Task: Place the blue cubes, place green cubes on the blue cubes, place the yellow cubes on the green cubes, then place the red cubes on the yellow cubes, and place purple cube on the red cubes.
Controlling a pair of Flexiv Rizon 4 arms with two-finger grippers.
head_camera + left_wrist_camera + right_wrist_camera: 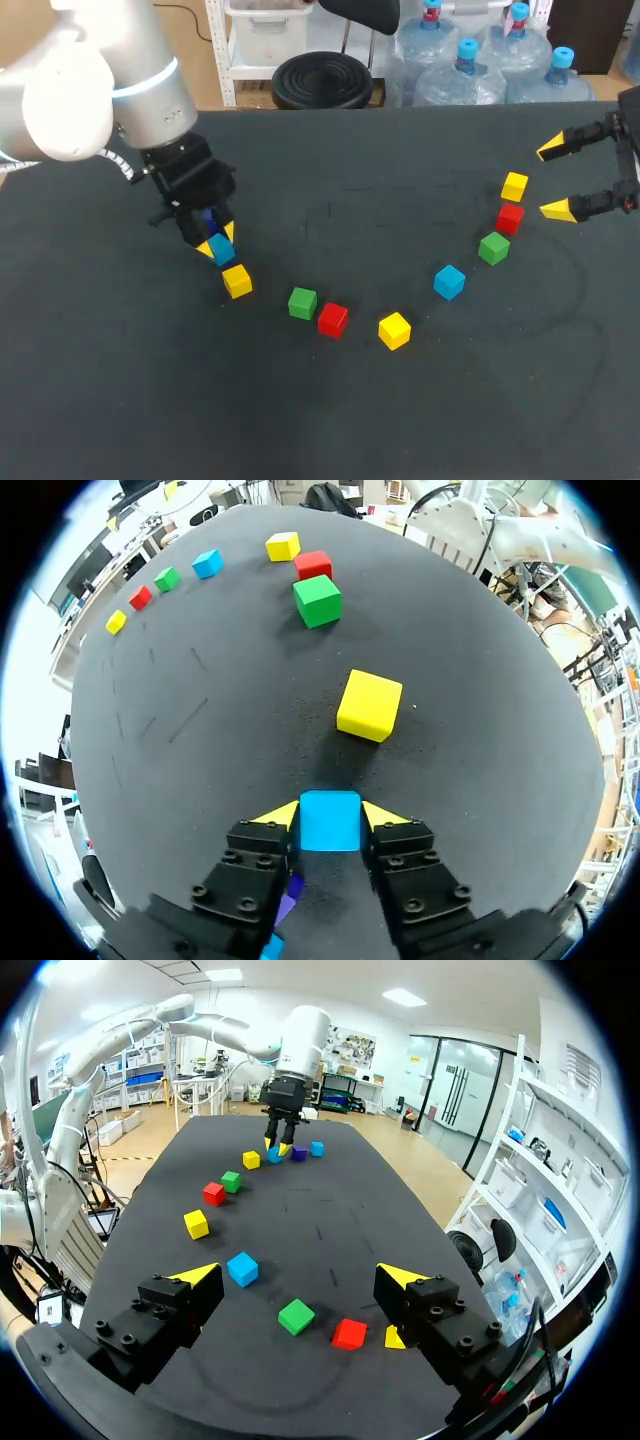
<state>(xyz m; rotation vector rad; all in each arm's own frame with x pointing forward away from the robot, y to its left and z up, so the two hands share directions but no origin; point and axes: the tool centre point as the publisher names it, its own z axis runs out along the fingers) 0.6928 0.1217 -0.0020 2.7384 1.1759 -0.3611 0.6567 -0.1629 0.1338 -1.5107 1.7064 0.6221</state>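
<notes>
My left gripper [218, 245] stands at the table's left with its fingers down, and a blue cube [330, 820] sits between the yellow tips, both touching its sides. Just ahead of it lies a yellow cube [369, 705], then a green cube [317, 600] and a red cube [312, 564]. A purple cube [298, 1151] and another blue cube [316, 1148] lie beside the left gripper. My right gripper [552, 179] hangs open at the far right, above the table, with nothing between its fingers.
An arc of cubes runs across the table: yellow [394, 330], blue [449, 281], green [493, 247], red [510, 217] and yellow [514, 185], the last three close to the right gripper. The dark table [330, 420] is bare in front.
</notes>
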